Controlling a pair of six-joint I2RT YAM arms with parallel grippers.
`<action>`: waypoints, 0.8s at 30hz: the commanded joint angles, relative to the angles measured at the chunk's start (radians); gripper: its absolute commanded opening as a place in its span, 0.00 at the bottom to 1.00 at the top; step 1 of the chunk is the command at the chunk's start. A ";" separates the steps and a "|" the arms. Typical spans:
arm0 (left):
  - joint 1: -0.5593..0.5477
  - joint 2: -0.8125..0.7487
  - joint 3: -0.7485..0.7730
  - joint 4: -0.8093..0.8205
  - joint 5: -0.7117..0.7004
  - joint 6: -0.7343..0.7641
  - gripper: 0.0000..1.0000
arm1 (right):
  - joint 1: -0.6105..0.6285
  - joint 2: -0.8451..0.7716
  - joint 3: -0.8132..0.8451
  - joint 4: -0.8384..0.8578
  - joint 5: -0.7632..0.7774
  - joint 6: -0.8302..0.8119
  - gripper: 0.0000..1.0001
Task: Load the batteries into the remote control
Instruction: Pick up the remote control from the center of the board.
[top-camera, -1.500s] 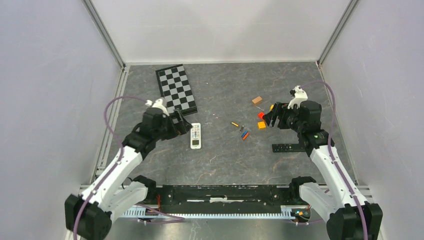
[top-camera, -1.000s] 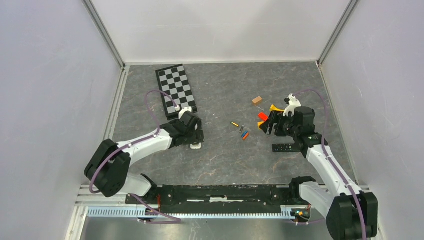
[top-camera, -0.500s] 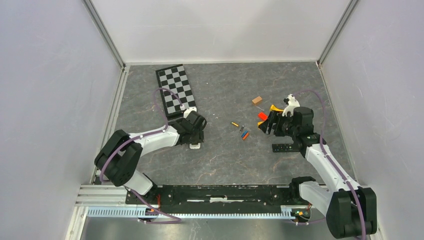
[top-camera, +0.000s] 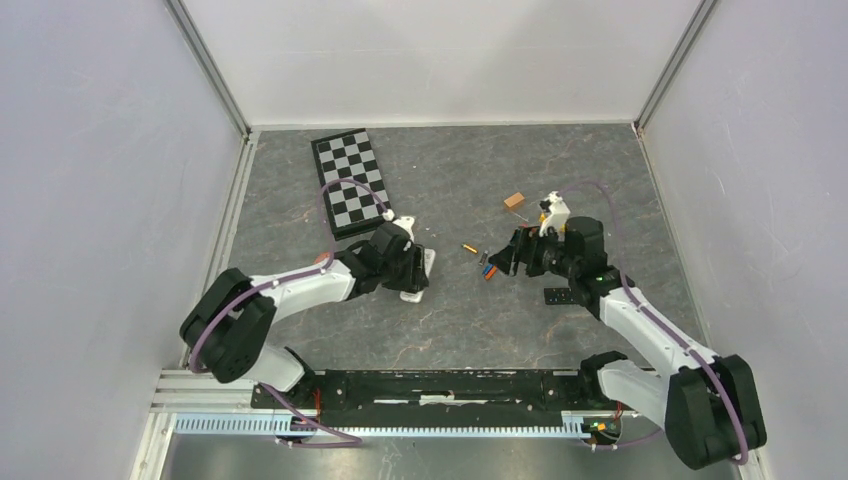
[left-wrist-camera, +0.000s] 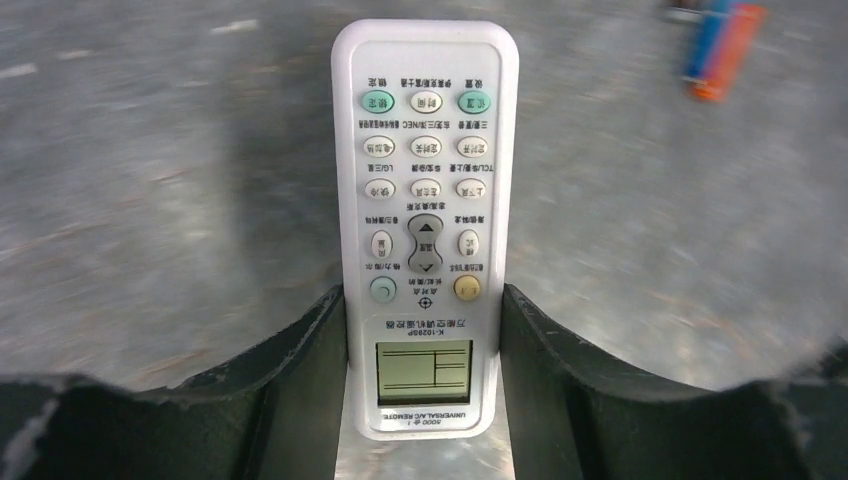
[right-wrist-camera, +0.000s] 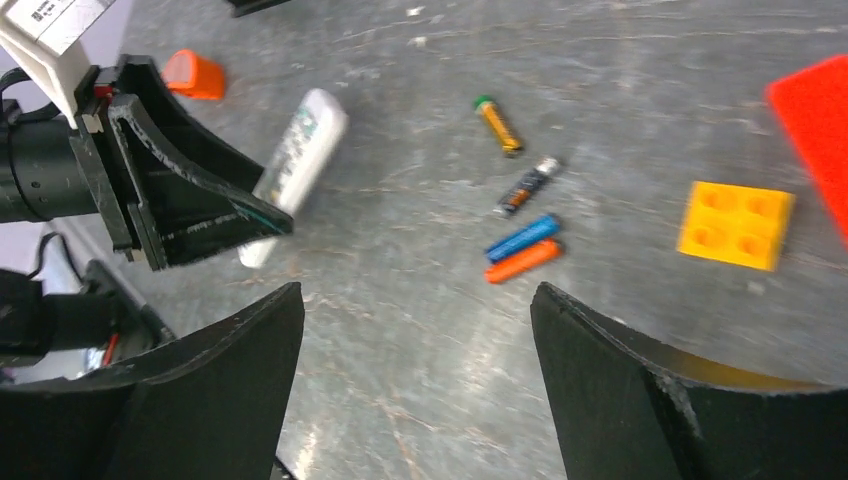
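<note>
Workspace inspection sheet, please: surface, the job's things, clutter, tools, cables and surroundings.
Surface: grey stone-patterned table, no spills seen.
Job's things: white remote, button side showing, in the left tool; loose on the table are a gold battery, dark battery, blue battery and orange battery.
Clutter: chessboard, black remote, wooden block, yellow block, red block.
Tools: left tool shut on the white remote; right tool open, empty, near the batteries.
Cables: purple cable loops above the left arm.
Surroundings: white walls, metal frame.
</note>
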 joint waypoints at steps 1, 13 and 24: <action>-0.029 -0.100 -0.044 0.275 0.334 0.069 0.29 | 0.109 0.057 -0.009 0.229 -0.023 0.150 0.89; -0.055 -0.195 -0.107 0.370 0.408 0.113 0.27 | 0.313 0.271 0.067 0.364 0.088 0.500 0.72; -0.070 -0.218 -0.113 0.370 0.378 0.177 0.31 | 0.356 0.321 0.077 0.397 0.202 0.635 0.38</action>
